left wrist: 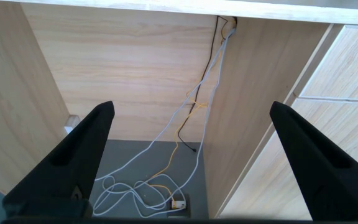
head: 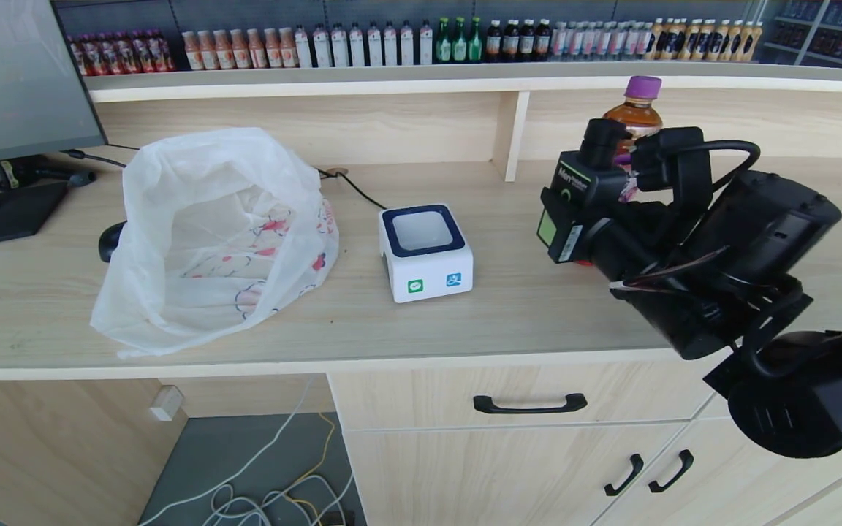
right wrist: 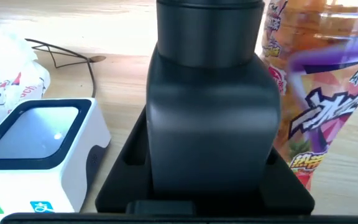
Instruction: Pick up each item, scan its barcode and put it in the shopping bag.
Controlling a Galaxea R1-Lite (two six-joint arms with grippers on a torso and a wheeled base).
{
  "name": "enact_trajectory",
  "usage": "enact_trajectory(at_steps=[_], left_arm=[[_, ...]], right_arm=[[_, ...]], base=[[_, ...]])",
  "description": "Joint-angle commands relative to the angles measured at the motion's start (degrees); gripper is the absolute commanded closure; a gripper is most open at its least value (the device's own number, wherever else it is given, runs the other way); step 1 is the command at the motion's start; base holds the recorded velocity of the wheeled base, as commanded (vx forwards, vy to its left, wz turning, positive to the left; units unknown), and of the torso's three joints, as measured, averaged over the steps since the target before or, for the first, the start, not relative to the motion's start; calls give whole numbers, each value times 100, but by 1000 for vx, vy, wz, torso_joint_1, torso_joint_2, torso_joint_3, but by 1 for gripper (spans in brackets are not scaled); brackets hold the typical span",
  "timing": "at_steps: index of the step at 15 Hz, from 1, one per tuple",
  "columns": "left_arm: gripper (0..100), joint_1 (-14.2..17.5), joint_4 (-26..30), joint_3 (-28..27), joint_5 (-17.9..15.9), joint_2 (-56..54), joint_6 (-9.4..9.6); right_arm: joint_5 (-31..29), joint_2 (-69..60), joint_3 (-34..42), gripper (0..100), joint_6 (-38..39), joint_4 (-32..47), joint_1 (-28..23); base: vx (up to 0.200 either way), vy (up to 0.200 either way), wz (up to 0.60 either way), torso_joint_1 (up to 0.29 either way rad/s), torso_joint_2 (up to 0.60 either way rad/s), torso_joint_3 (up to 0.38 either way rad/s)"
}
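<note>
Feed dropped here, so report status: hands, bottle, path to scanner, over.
Left hand open, below the counter. Right hand holding a black bottle. Scanner stands between bottle and bag, nothing blocking.

Shopping bag [head: 216, 234] on the counter [head: 509, 321] toward its left, scanner [head: 425, 252] just right of it at centre, bottle [head: 638, 109] well right and farther back, monitor [head: 19, 73] far left, stocked shelf [head: 392, 74] behind, drawers [head: 428, 402] below.

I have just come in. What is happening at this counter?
A robot is working a checkout on a pale wooden counter. Its right gripper holds a black bottle in front of an upright purple-capped bottle of amber drink, to the right of the white scanner box with a blue-rimmed window. The thin white plastic bag sits open on the left. The left gripper hangs open below the counter.
</note>
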Motion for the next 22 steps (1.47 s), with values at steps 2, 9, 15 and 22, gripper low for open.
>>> enact_trajectory(at_steps=[2, 9, 15, 22], left_arm=[[0, 0, -2, 0, 0, -2, -4], [0, 0, -2, 0, 0, -2, 4], [0, 0, -2, 0, 0, -2, -4], [0, 0, -2, 0, 0, -2, 4]], right_arm=[[8, -724, 557, 100, 0, 0, 18], [-1, -1172, 1735, 100, 27, -800, 106], [-28, -1137, 1989, 100, -246, -1090, 722], [-133, -1102, 2218, 100, -2188, -1107, 3024]], base=[[0, 0, 0, 0, 0, 0], [0, 0, 0, 0, 0, 0], [0, 0, 0, 0, 0, 0], [0, 0, 0, 0, 0, 0]])
